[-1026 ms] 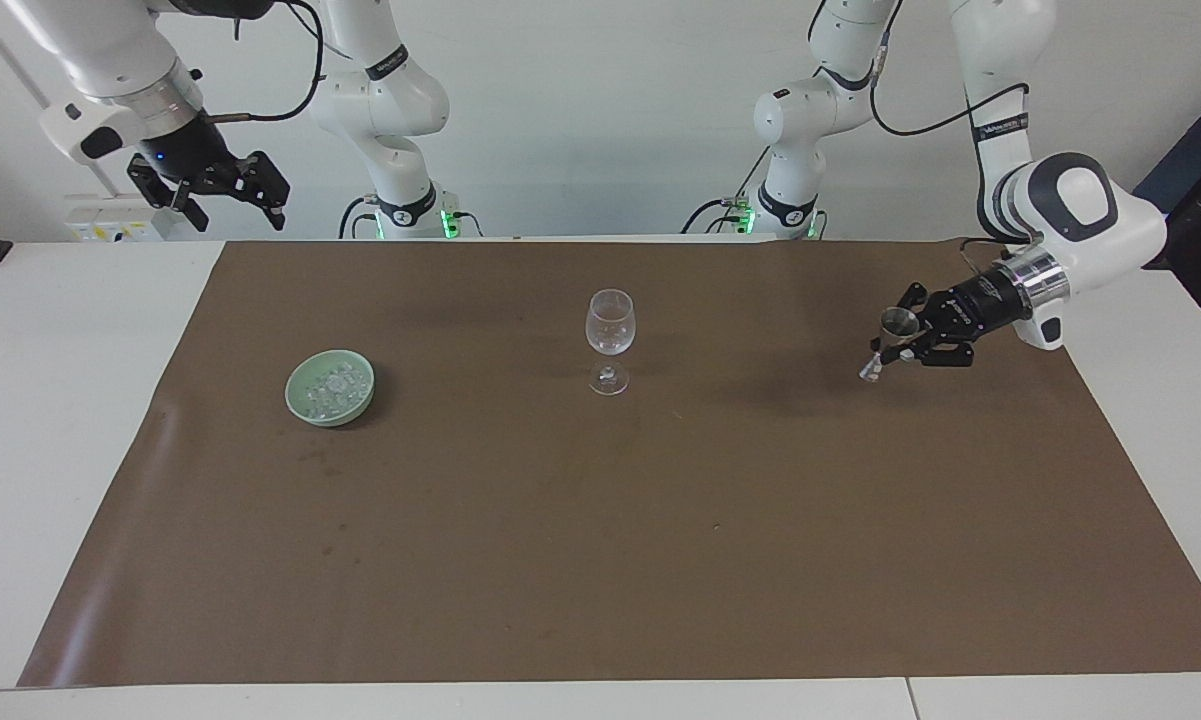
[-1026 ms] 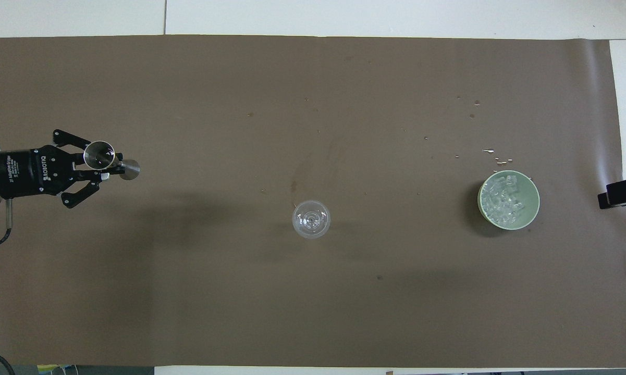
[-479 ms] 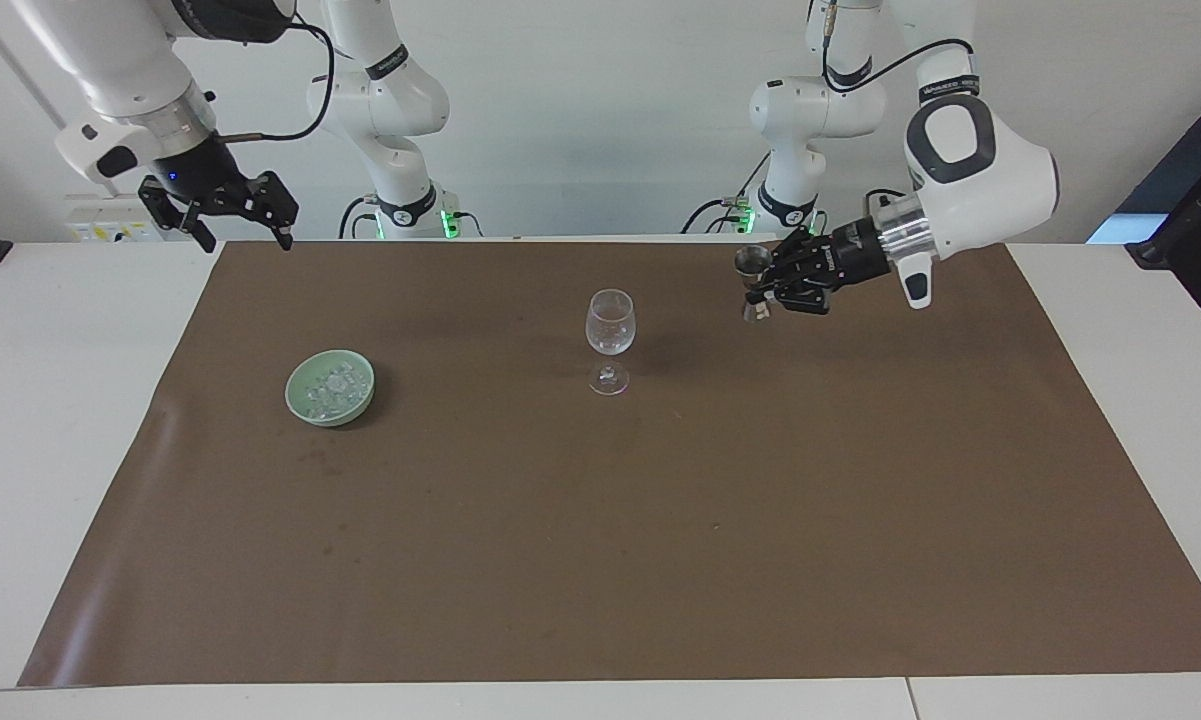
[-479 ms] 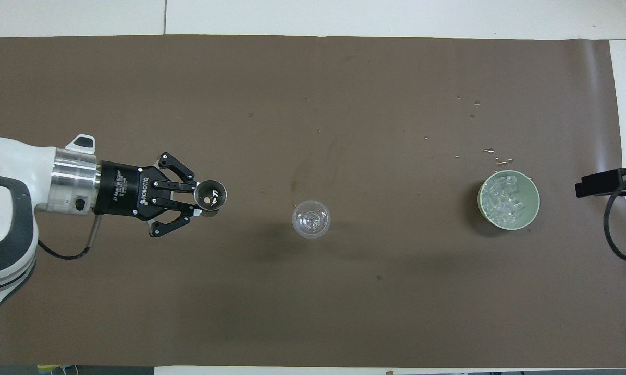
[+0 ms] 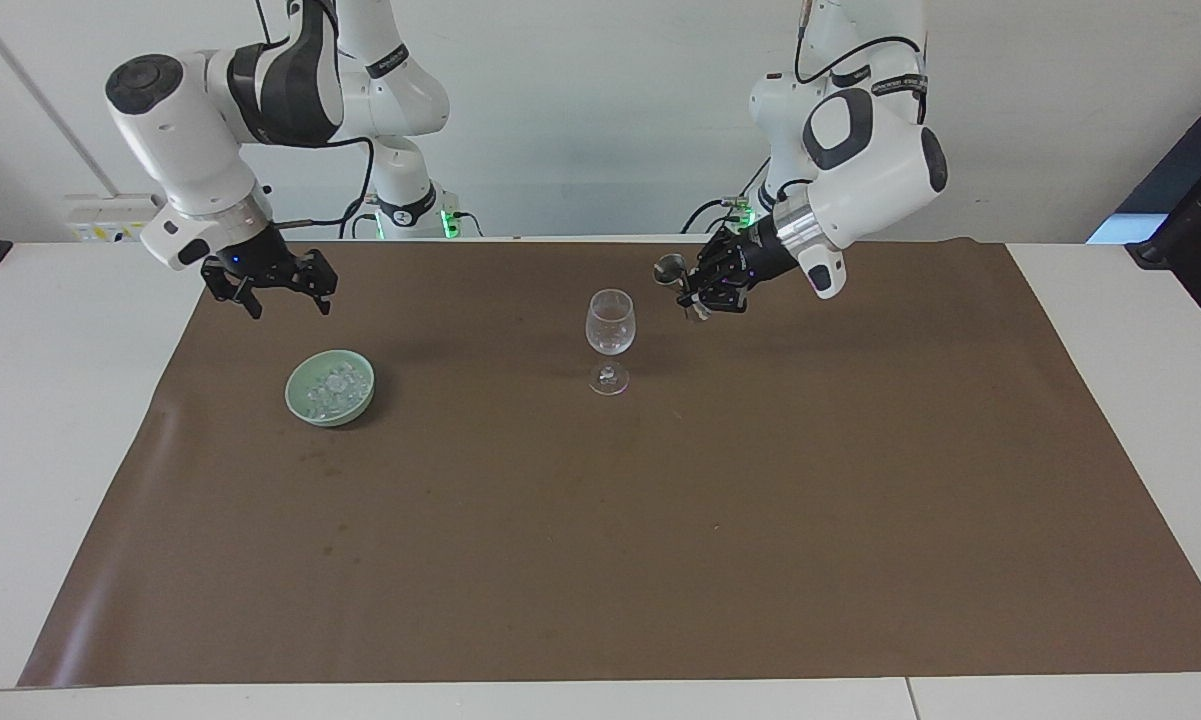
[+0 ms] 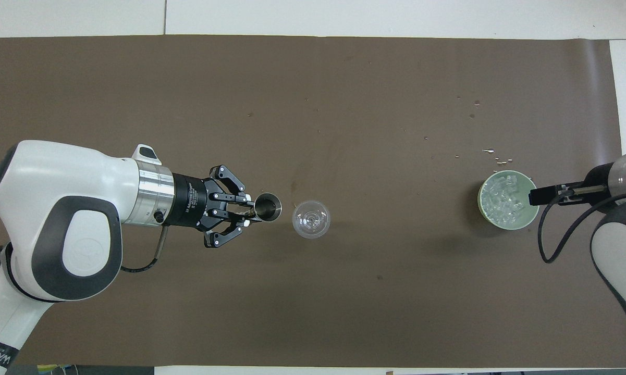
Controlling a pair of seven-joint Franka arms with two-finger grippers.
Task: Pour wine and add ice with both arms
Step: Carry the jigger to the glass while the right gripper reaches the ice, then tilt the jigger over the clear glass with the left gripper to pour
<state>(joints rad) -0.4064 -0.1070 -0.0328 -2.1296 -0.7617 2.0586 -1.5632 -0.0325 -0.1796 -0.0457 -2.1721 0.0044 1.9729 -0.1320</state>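
Note:
A clear empty wine glass (image 5: pixel 610 335) stands upright mid-mat; it also shows in the overhead view (image 6: pixel 311 219). My left gripper (image 5: pixel 690 292) is shut on a small metal jigger (image 5: pixel 672 268) and holds it in the air just beside the glass rim, toward the left arm's end. In the overhead view the jigger (image 6: pixel 268 207) is held by the left gripper (image 6: pixel 250 211), mouth tipped toward the glass. A heap of clear ice (image 5: pixel 328 385) lies in a pale green bowl (image 5: pixel 332 418). My right gripper (image 5: pixel 290 306) is open and empty, above the bowl's edge (image 6: pixel 505 226).
A brown mat (image 5: pixel 660 520) covers most of the white table. Small wet drops (image 6: pixel 495 153) lie on the mat just farther from the robots than the bowl.
My left gripper has carried the jigger from the left arm's end of the table to beside the glass. My right gripper has come down and in toward the bowl.

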